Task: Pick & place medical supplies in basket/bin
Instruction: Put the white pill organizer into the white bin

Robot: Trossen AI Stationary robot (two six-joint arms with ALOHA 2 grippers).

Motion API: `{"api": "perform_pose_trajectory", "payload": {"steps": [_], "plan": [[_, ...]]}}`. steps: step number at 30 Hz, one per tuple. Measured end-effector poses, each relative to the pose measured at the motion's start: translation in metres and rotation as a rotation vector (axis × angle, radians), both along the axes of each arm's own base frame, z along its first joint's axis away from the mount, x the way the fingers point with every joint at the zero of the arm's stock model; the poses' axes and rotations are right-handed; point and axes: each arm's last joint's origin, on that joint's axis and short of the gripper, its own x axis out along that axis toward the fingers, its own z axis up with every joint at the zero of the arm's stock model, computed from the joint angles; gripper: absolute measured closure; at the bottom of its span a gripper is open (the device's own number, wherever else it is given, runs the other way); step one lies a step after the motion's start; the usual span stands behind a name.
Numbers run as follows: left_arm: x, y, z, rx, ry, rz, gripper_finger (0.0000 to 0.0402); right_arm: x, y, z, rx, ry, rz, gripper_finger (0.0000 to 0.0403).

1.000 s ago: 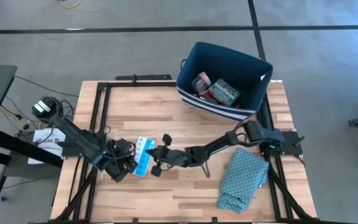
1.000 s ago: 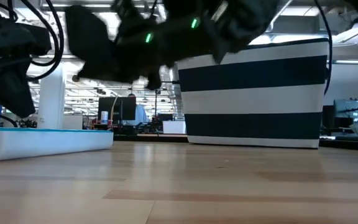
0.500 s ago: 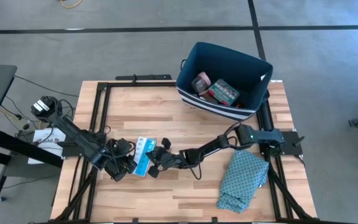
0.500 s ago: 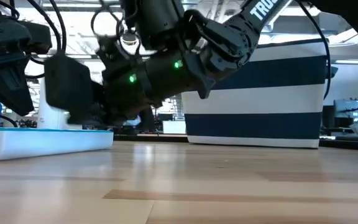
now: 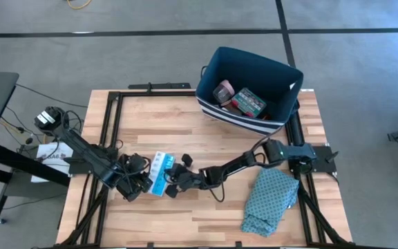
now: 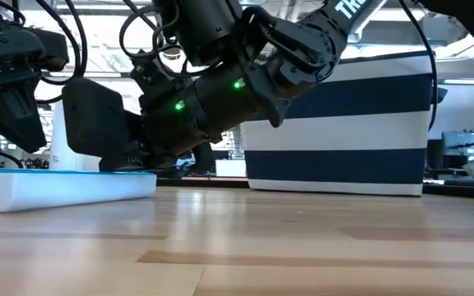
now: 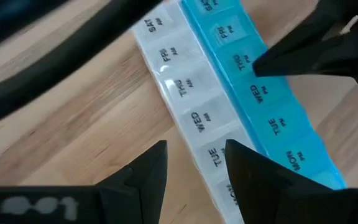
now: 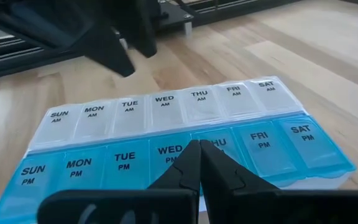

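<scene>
Now pill organizer (image 8: 173, 140) lies under closed right tool (image 8: 199, 163).

pill organizer (image 5: 159, 173) flat on table; navy basket (image 5: 249, 90) holds supplies

My fingers (image 8: 199, 163) are black, and so are both my arms. The organizer (image 8: 179, 140) under them has two rows — a clear-white one lettered AM and a bright light-blue one lettered PM, all in dark print. The desk (image 5: 206, 138) is pale striped wood in a black frame. At its far edge the bin (image 5: 249, 90) is dark navy inside, with white bands round its base. By the right edge, the cloth (image 5: 270, 198) is teal with a small pattern.
</scene>
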Motion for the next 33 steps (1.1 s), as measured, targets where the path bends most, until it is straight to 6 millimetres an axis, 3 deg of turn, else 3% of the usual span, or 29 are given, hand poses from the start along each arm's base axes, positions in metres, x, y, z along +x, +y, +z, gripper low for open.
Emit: {"api": "perform_pose_trajectory", "payload": {"steps": [7, 15, 33], "plan": [[0.0, 0.0, 0.0, -0.019, -0.004, 0.02, 0.0251, -0.005, 0.018, 0.003, -0.071, -0.009, 0.026, 0.0403], [0.0, -0.001, 0.0, -0.023, -0.008, 0.019, 0.0251, -0.01, 0.032, 0.031, -0.088, -0.041, 0.092, 0.0403], [0.001, 0.0, 0.0, 0.007, -0.006, -0.019, 0.0251, -0.015, 0.035, 0.015, -0.017, 0.046, 0.053, 0.0403]]}}
